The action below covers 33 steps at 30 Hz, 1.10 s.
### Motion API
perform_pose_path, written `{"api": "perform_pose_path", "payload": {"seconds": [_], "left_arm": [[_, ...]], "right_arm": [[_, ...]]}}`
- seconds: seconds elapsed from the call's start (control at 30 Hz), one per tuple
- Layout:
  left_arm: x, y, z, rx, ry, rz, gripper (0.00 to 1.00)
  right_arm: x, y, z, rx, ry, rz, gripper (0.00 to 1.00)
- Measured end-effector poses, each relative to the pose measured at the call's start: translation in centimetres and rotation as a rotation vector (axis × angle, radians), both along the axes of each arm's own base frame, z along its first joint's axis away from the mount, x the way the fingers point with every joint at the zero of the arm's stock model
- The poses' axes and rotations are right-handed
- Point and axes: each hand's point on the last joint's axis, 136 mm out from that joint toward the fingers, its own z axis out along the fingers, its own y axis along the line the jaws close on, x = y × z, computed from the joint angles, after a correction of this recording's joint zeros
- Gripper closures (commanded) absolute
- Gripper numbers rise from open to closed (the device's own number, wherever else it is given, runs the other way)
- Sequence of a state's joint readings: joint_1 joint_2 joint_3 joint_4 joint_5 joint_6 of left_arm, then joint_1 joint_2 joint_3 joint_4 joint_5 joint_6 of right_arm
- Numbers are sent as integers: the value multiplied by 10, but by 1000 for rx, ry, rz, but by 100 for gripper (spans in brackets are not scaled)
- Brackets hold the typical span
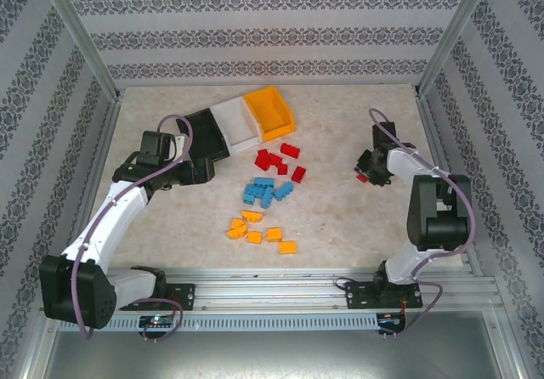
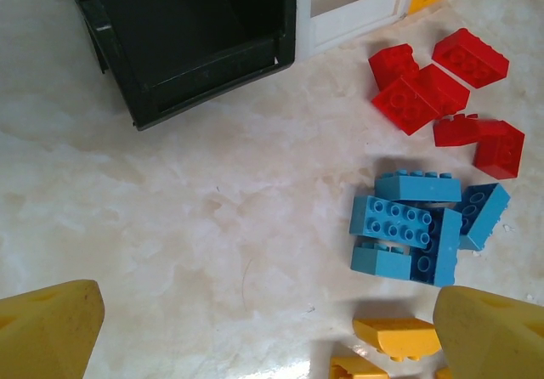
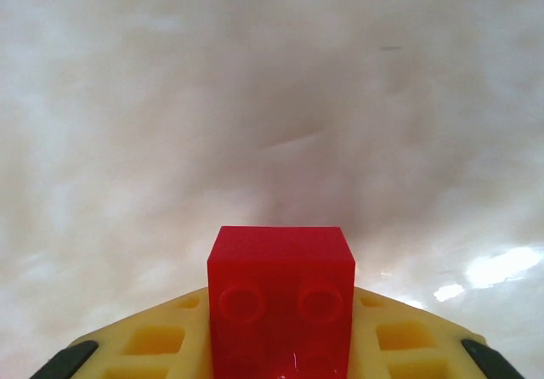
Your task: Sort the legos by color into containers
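table (image 1: 340,217): pale marbled top; walls (image 1: 272,39): white, grey floral bands, three sides; posts (image 1: 79,31): metal, slanting to back corners; rail (image 1: 280,290): slotted metal along near edge

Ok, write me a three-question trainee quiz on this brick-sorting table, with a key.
1. True or false: the left gripper is shut on a brick.
2. Which colour is the small plastic brick in the right gripper? A blue, B red, C orange.
3. Fill in: the white open-top plastic bin stands between the black plastic bin and the ___ one.
Key: 1 false, it is open and empty. 2 B, the red plastic brick. 3 the orange-yellow plastic bin.
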State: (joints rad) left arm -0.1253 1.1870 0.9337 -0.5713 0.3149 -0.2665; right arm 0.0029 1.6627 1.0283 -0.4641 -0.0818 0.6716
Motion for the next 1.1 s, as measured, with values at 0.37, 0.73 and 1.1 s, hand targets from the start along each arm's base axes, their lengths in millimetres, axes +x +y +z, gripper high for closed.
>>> {"api": "perform_pose_path", "payload": {"seconds": [0.37,0.73,1.1], "left_arm": [[2,0,-5,4,16,3,0],[2,2,-4,10,10,4,0],[2,2,-4,11,9,4,0]], "right_arm": [[113,185,117,200,-367,446,75],[163,248,64,232,-304,523,54],[176,253,79,233,-344,524,39]]}}
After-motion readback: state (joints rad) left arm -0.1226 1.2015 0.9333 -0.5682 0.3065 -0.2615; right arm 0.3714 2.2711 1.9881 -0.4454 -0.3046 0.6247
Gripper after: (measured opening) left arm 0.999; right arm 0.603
